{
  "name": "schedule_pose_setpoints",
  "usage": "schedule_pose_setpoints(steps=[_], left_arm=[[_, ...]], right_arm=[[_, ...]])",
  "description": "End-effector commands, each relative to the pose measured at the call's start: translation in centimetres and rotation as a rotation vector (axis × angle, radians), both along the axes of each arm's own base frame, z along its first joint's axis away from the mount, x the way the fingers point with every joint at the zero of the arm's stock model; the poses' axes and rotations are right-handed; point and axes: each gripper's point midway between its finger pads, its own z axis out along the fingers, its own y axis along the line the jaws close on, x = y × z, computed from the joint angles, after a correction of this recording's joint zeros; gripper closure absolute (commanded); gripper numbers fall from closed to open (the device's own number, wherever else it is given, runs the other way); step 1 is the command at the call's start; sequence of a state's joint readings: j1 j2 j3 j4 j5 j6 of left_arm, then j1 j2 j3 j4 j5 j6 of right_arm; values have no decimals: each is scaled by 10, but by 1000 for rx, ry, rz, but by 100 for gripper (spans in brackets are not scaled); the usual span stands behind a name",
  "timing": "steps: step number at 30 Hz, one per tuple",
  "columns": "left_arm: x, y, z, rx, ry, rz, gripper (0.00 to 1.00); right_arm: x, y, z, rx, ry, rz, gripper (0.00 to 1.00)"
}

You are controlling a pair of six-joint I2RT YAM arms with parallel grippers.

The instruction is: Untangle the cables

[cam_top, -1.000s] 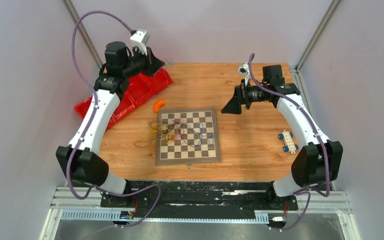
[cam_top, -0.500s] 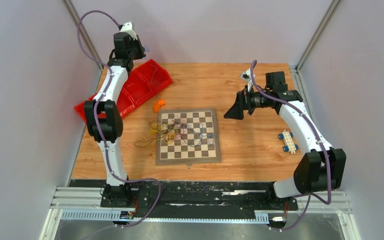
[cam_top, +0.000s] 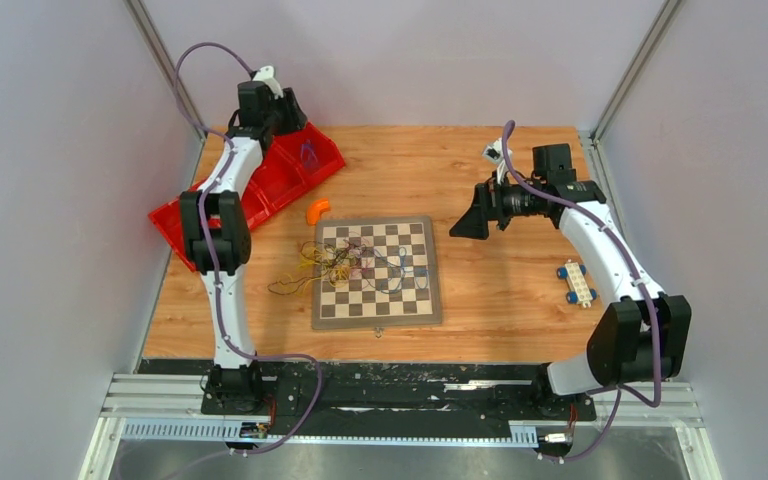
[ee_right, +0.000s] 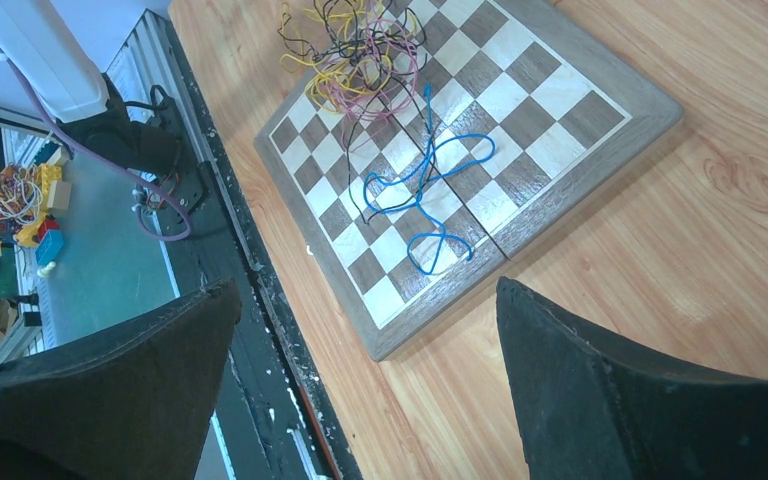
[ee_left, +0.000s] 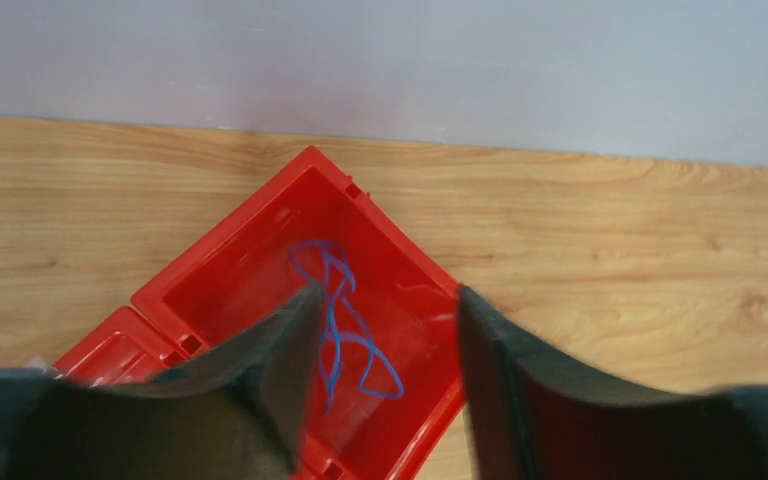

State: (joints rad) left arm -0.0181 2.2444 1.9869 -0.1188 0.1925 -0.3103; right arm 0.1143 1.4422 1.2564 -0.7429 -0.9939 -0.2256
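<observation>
A board (cam_top: 400, 305) lies mid-table (cam_top: 500, 290). A tangle (cam_top: 335, 262) of cables straddles the board's left edge, partly on the table. One loose cable (cam_top: 405, 275) lies on the board just right of the tangle. A bin (cam_top: 260, 195) sits at the far left corner, with one cable (ee_left: 345, 330) in its far end compartment, under the left gripper (ee_left: 385, 295). A curved piece (cam_top: 317, 210) lies between bin and board. A brick (cam_top: 577, 283) lies well right of the board. The right gripper (cam_top: 465, 222) hangs right of the board's far corner.
</observation>
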Motion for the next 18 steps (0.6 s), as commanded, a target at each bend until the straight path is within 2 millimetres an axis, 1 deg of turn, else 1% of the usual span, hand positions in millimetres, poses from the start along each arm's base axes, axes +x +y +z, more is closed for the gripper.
schedule_pose_setpoints(steps=[1, 2, 3, 4, 5, 6, 7, 8, 9, 10, 11, 12, 13, 14, 15, 16, 17, 18], left_arm=[[-24, -3, 68, 28, -96, -62, 27], [-34, -2, 90, 36, -126, -74, 19], [-42, -4, 89, 56, -123, -105, 8], [-56, -5, 100, 67, -123, -123, 4], [-66, -10, 105, 89, -130, -174, 1], [-85, -14, 111, 99, -119, -208, 0], [-98, -22, 112, 116, -121, -280, 0], [-122, -26, 112, 117, -97, -320, 0], [-139, -38, 114, 118, -105, -417, 0], [-167, -44, 105, 115, -67, -473, 0], [-188, -57, 104, 113, -83, -591, 0], [-218, -63, 94, 91, -48, -654, 0], [-237, -73, 92, 70, -56, -739, 0], [-259, -76, 78, 44, -18, -767, 0], [-277, -82, 79, 24, -20, -811, 0], [-288, -84, 61, 5, 21, -833, 0], [-300, -90, 58, -10, 33, -861, 0], [-308, -92, 44, -19, 64, -877, 1]], right_arm=[[7, 2, 9, 21, -44, 17, 3], [8, 3, 9, 26, -40, 21, 3], [7, 4, 9, 34, -33, 26, 4], [6, 6, 8, 41, -26, 35, 4], [6, 8, 6, 44, -17, 42, 4], [6, 10, 4, 42, -10, 48, 5], [5, 12, 1, 39, -9, 56, 5], [5, 14, -1, 36, -4, 62, 5], [4, 16, -4, 33, 2, 68, 5], [3, 18, -6, 32, 8, 75, 5], [3, 20, -8, 32, 14, 81, 5], [2, 22, -10, 32, 23, 88, 6], [1, 24, -14, 29, 30, 94, 6], [0, 27, -17, 27, 37, 105, 6], [0, 31, -19, 25, 42, 114, 7], [0, 35, -23, 21, 49, 124, 7], [0, 38, -26, 17, 53, 134, 8], [1, 42, -30, 10, 57, 143, 9]])
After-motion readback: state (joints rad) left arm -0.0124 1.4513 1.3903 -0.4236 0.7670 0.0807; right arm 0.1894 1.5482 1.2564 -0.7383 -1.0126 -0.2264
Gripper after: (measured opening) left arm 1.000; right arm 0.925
